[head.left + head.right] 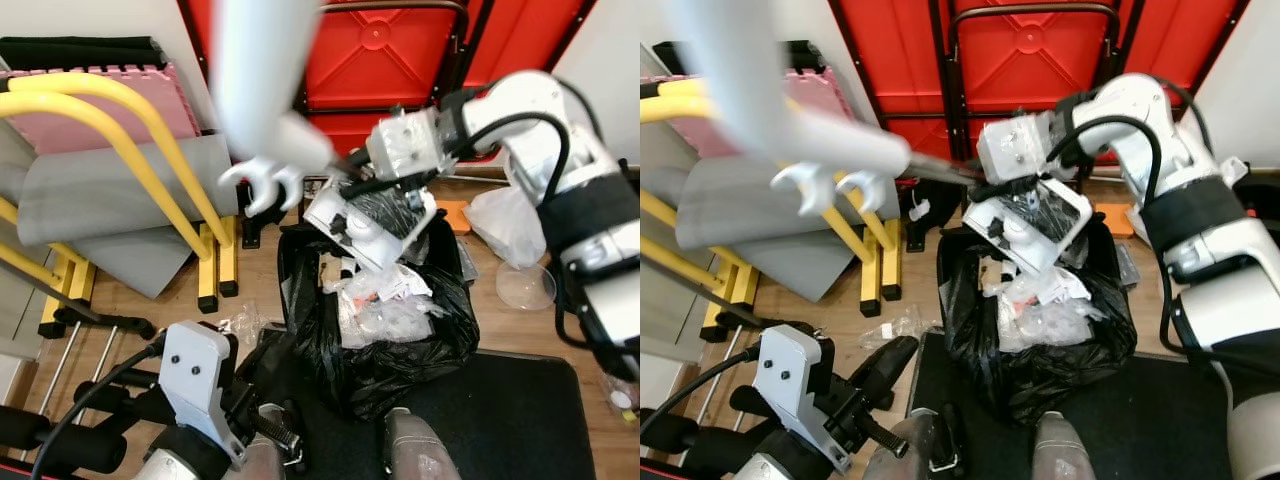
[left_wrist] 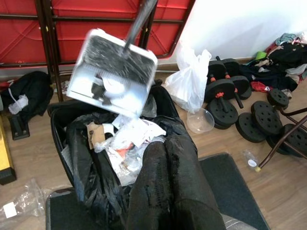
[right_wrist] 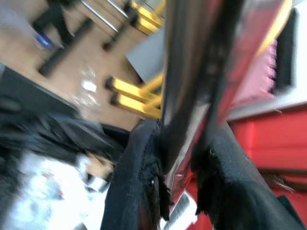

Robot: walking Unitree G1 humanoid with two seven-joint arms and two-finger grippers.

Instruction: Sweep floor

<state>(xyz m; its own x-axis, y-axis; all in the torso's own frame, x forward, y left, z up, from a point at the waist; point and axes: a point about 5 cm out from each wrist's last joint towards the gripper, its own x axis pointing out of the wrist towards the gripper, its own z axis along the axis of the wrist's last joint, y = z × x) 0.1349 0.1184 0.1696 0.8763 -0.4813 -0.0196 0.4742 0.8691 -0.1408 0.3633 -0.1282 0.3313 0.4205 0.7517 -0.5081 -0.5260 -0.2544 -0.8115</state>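
The right end effector (image 3: 180, 191) is clamping both black fingers (image 3: 136, 187) tight around the thin handle (image 3: 192, 72) of a white dustpan (image 1: 370, 222), holding it tilted over the black trash bag (image 1: 400, 355) so the pan is hanging right above the bag's open mouth. Some dark and white bits are sitting in the pan, and the bag is already stuffed with crumpled paper and plastic (image 1: 385, 300). The bag is sitting on the wood floor (image 1: 250, 290) at about 12 o'clock from the robot, and it's touching the dark mat (image 1: 520, 410) by the robot's feet. The left end effector (image 2: 170, 187) is hovering low near the bag's edge at roughly 8 o'clock from the bag, fingers pressed together with nothing between them. A yellow rack (image 1: 120, 140) with grey and pink mats is at 10 o'clock, red folded panels (image 1: 380, 60) at 12, and a white plastic bag (image 2: 192, 81) plus black dumbbells (image 2: 225, 91) are out around 2 o'clock
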